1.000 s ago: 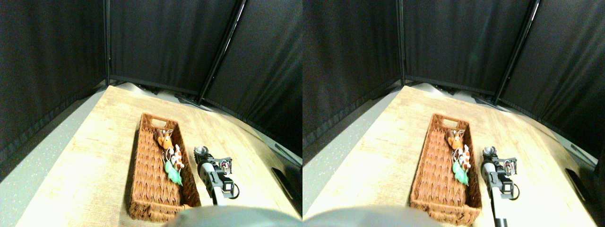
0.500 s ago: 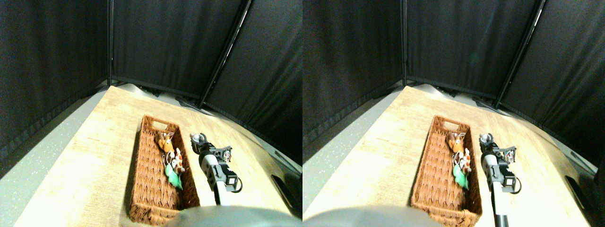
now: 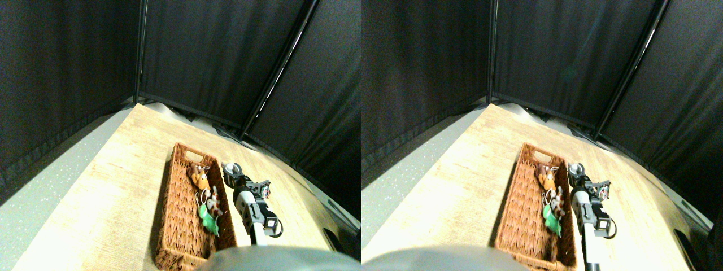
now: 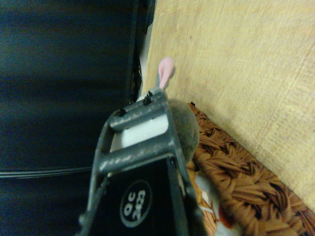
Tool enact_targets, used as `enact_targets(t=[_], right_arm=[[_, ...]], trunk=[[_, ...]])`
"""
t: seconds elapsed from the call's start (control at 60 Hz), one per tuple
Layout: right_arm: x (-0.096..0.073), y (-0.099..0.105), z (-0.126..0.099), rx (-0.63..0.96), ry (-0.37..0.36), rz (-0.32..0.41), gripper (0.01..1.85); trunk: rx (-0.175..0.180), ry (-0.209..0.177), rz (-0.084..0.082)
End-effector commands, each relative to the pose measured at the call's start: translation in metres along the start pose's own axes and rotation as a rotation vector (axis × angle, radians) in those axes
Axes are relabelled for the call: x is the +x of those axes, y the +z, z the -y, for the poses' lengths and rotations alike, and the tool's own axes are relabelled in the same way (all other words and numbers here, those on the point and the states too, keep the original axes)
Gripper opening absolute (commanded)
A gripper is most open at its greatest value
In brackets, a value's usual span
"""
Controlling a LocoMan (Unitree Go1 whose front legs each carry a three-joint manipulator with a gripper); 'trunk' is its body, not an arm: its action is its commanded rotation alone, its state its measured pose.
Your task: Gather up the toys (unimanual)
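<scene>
Grey toy point(image 3: 230, 169) pinched in the right claw point(image 3: 231, 173), arm stretched forward beside the wicker basket point(image 3: 176, 214).

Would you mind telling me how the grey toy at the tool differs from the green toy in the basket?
The grey toy is grey with a pink ear, while the green toy is bright green. The grey toy is up at the right tool, beside the basket's right rim; the green toy lies inside the wicker basket, near its front end, touching other toys. Both are tiny soft figures.
</scene>
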Motion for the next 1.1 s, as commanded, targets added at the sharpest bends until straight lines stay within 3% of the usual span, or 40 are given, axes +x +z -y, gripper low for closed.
enact_targets(t=[0.017,0.3,0.417,0.617,1.1], right_arm=[[0.000,0.002,-0.011,0.005,0.055,0.034,0.06],[-0.003,-0.006,-0.033,-0.005,0.090,0.010,0.06],[-0.003,-0.009,-0.041,0.025,0.130,-0.054,0.06],[-0.002,-0.016,-0.042,0.004,0.120,-0.049,0.06],[-0.008,-0.037,-0.047,0.030,0.117,-0.118,0.06]], trunk=[[-0.010,0.016,0.018],[-0.024,0.028,0.033],[-0.027,0.038,0.039],[-0.039,0.051,0.041],[-0.096,0.080,0.044]])
